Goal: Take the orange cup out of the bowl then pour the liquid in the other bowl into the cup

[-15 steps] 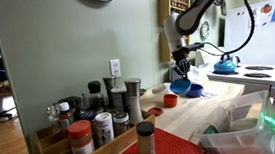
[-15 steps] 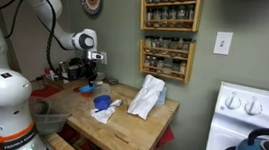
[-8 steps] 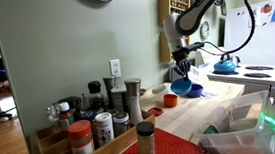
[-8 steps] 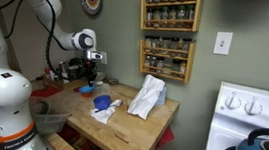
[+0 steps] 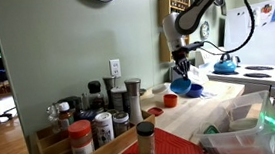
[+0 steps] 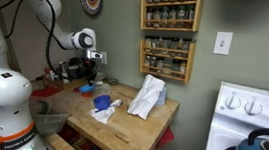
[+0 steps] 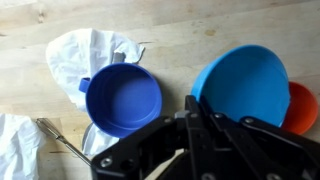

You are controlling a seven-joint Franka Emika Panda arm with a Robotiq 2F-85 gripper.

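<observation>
Pale wooden bench [image 7: 200, 25], kitchen corner.

Item: black pincer [image 7: 191, 104], jaws narrow, seemingly nipping the rim of the lighter blue plastic bowl [image 7: 245, 82].

Item: small orange-red plastic cup [image 7: 304, 108], on the bench just beside that bowl, partly hidden.

I judged a slow tilt toward the cup best.

Nearby: darker blue bowl [image 7: 123, 100], crumpled white cloth [image 7: 85, 52], metal utensil [image 7: 60, 140]. None blocked the pour, I judged.

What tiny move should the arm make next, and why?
Probably slide the held blue bowl sideways until its rim sits over the orange cup, then tip it. In the wrist view the gripper seems clamped on that bowl's rim, and the cup shows only at the bowl's far edge, beside it.
</observation>
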